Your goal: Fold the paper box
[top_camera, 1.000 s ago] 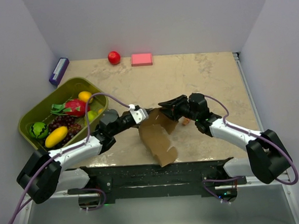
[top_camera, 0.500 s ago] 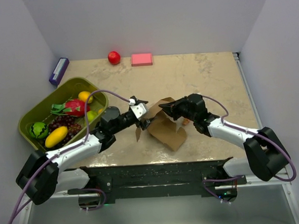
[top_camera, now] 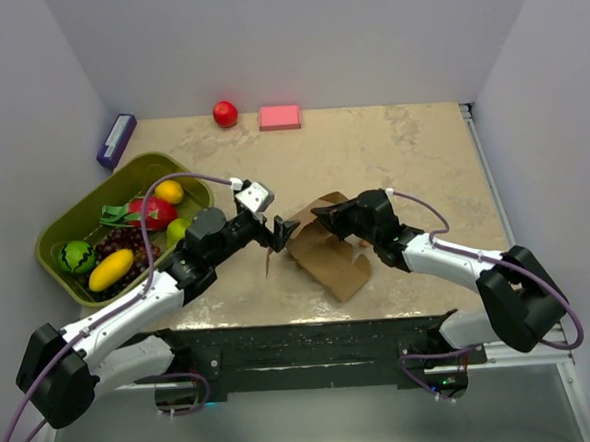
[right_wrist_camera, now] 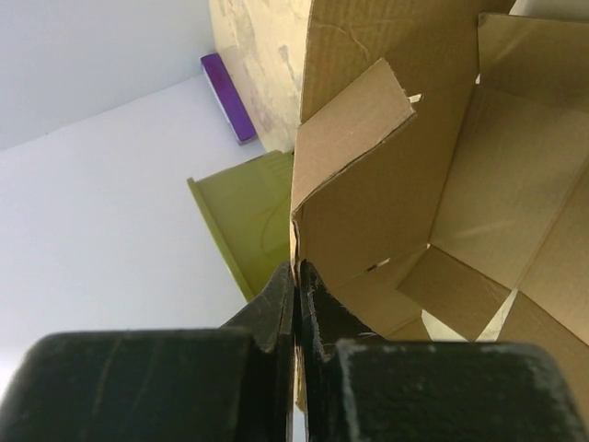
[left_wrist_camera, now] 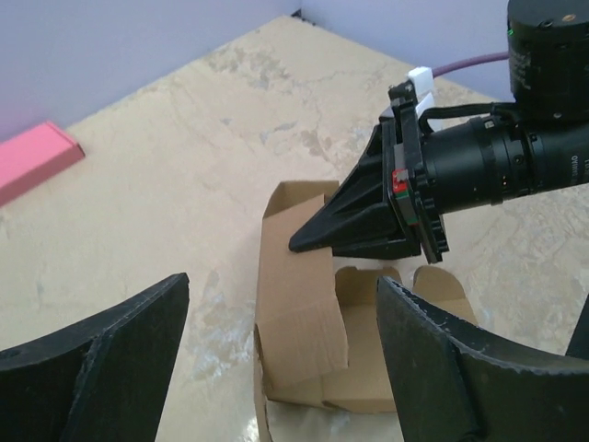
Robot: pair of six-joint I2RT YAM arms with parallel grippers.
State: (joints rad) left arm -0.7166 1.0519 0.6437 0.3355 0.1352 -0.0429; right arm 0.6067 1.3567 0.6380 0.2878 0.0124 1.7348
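The paper box [top_camera: 329,257] is brown cardboard, half formed, lying open on the table's middle with flaps loose. My right gripper [top_camera: 320,212] is shut on the thin upper edge of one wall; in the right wrist view the fingertips [right_wrist_camera: 295,272] pinch the cardboard [right_wrist_camera: 460,184] between them. My left gripper [top_camera: 277,232] stands open just left of the box and holds nothing. In the left wrist view its fingers [left_wrist_camera: 92,368] spread wide on either side of the box [left_wrist_camera: 304,313], and the right gripper's black fingers [left_wrist_camera: 345,230] press on the box's top edge.
A green bin [top_camera: 83,201] of toy fruit sits at the left. At the back lie a purple box [top_camera: 116,140], a red ball [top_camera: 225,113] and a pink block [top_camera: 280,117]. White walls enclose the table.
My left gripper has opened and drawn back to the left of the box. My right gripper has closed on the box's wall. The cardboard is still a half-formed box, much as it was just before.
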